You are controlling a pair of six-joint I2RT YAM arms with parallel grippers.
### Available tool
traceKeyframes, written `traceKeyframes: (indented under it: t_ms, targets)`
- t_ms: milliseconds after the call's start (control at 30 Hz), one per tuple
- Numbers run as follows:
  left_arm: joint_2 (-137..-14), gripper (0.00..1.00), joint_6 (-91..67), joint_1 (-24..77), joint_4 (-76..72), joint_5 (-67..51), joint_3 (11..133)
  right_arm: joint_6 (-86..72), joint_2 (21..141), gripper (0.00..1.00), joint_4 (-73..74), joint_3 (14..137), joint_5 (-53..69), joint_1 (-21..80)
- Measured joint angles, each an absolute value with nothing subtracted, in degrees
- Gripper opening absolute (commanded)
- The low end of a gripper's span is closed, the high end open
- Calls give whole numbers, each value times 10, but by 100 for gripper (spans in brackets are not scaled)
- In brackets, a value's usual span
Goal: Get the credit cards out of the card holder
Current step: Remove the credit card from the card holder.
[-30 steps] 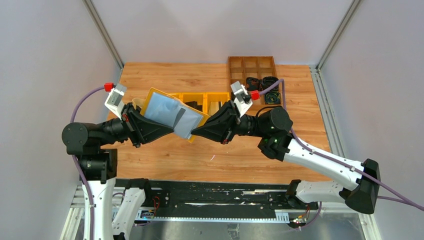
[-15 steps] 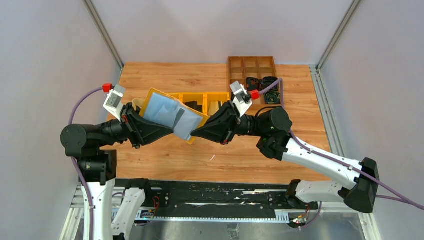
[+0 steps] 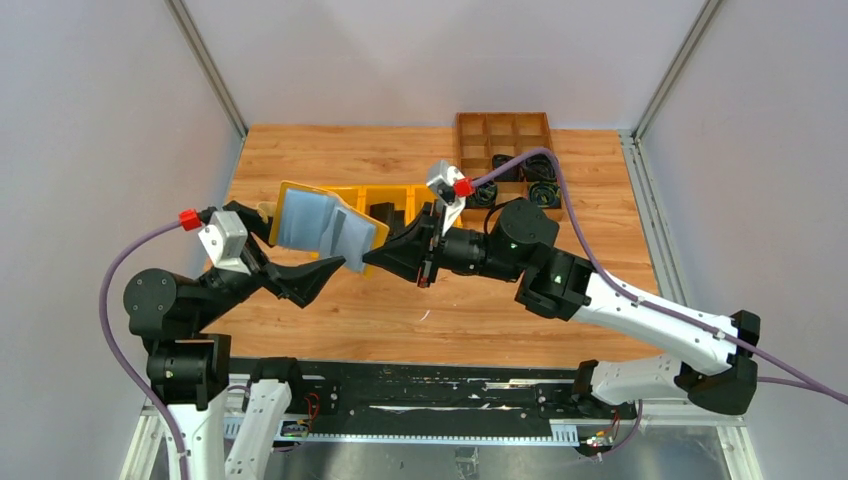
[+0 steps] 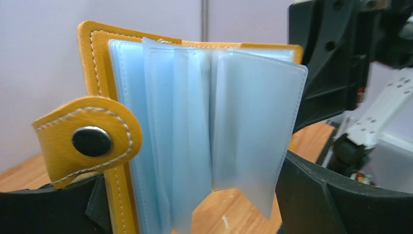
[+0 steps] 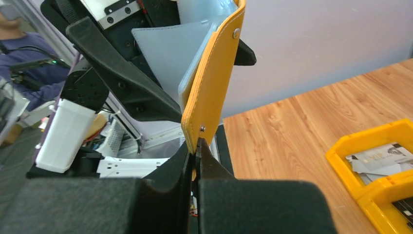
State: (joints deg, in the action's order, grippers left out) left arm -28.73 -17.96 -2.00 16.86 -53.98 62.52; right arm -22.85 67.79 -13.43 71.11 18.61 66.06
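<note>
Mustard holder (image 3: pixel 315 222) is pinched at its cover edge by the clenched right pincer (image 5: pixel 197 146); the left pincer (image 4: pixel 195 204) is spread. Sleeves (image 4: pixel 253 122), seemingly empty, should be fanned singly and checked.

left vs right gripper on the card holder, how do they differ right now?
Grip: the right gripper is shut on the card holder at its mustard cover edge; the left gripper is open, fingers spread wide.
Position: right gripper comes in from the holder's right in the top view; left gripper sits at its near-left, the plastic sleeves fanned between its fingers, contact unclear.
Shared: both black, both aimed at the holder.
</note>
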Motion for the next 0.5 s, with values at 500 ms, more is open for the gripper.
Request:
traceKeyframes:
  t_ms: [500]
  targets:
    - [-243,95,41,-20,275,-478,581,-156,777,0,50,850,1,739]
